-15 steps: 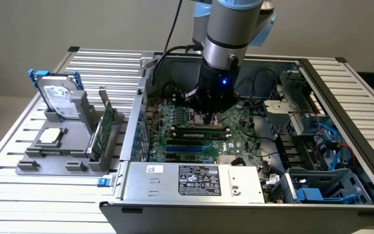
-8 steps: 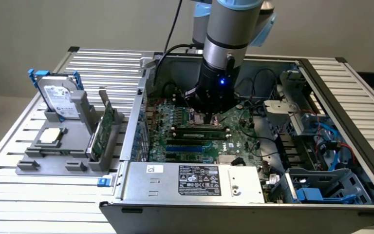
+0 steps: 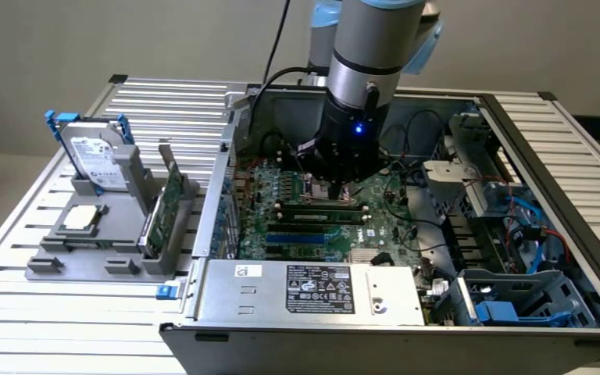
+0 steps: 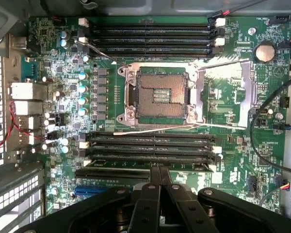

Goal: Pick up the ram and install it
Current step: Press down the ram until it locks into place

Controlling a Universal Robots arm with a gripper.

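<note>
Wrist view puts the gripper [image 4: 159, 171] with its fingers pressed together and nothing between them, tips down on the slots [image 4: 150, 145] beside the socket [image 4: 161, 95]. In the exterior view the ram [image 3: 321, 206] seems to stand in one of those slots, under the gripper [image 3: 340, 187]. This looks like the seating step. Finishing it likely calls for a straight, even push until the end latches close.

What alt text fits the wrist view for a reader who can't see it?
The shut gripper hangs over a green motherboard, its tips by the nearer bank of memory slots. An open, empty CPU socket sits mid-board, with a second bank beyond.
</note>
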